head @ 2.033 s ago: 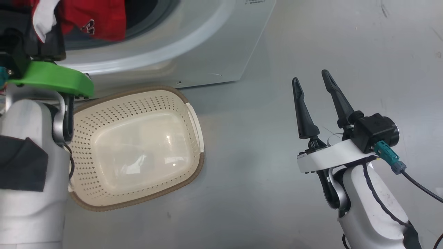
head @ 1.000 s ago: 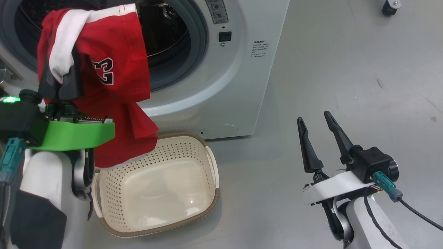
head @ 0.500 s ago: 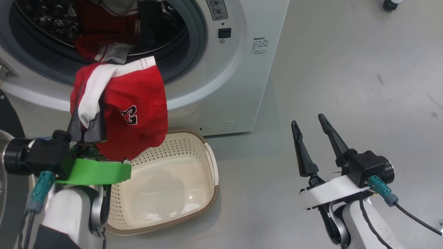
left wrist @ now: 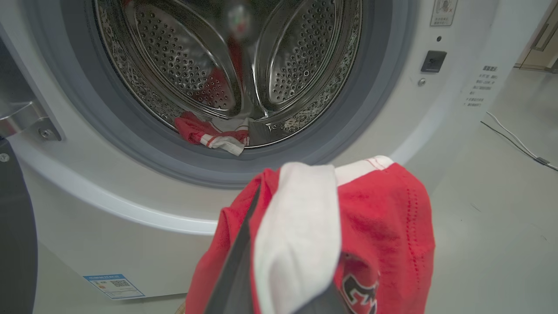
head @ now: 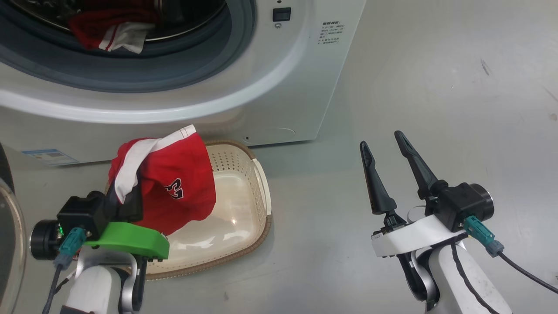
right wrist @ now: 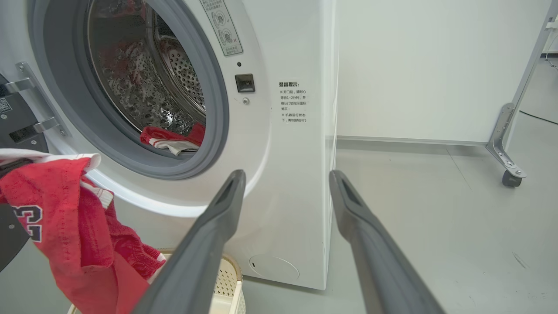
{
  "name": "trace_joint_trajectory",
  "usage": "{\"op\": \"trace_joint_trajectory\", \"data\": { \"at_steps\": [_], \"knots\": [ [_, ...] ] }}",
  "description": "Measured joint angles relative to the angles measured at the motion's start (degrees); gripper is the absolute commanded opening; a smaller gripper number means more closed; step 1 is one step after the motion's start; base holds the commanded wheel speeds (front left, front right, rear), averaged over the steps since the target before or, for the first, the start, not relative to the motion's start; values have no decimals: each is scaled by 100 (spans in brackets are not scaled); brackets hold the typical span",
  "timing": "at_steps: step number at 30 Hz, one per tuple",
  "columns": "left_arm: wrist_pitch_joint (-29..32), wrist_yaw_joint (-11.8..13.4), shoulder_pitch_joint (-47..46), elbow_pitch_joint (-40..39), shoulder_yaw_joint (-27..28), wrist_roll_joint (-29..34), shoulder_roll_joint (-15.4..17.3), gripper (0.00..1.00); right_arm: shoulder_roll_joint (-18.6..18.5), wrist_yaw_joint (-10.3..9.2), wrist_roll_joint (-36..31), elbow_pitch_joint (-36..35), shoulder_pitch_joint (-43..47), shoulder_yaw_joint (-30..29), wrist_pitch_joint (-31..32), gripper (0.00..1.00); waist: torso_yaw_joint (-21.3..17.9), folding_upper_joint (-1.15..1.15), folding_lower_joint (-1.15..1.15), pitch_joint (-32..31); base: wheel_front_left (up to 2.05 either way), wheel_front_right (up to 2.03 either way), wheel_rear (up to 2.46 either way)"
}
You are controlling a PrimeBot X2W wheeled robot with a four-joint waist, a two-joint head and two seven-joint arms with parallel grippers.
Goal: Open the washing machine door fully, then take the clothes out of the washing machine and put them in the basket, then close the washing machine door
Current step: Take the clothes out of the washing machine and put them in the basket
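The left gripper (head: 126, 200) is clamped on the red garment (head: 174, 192), its dark fingers pressed together with the white trim folded over them. The garment hangs from that grip over the left part of the basket (head: 235, 161), a black and white number on the side that faces the head camera; whether its lower edge touches the inside of the basket cannot be told. The basket stands on the floor (head: 414, 65) just in front of the washing machine (head: 283, 87), close below the round opening. Inside the steel drum (left wrist: 283, 65) a second red piece (left wrist: 209, 133) with white stripes lies at the front, against the grey rubber ring (head: 174, 65). The washing machine door (head: 8, 244) is swung open and shows at the left edge of the head view, its glass bowl beside the left arm. A blue sticker (head: 48, 155) sits low on the machine's front. The right gripper (head: 380, 138) hangs over bare floor well to the right of the basket, its fingers spread apart and holding nothing
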Motion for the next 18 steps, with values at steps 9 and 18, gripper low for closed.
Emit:
{"op": "trace_joint_trajectory", "data": {
  "at_steps": [9, 18],
  "knots": [
    [202, 0, -97, 625, 198, -235, -2, 0, -3, -15, 7, -282, -265, 47, 0, 100, -125, 0, 0, 579, 0, 0, 0],
    [464, -8, -666, 1355, 535, -489, 155, 0, -8, -75, 212, -497, -536, 230, 0, 100, -381, 0, 0, 1202, 0, 0, 0]
  ]
}}
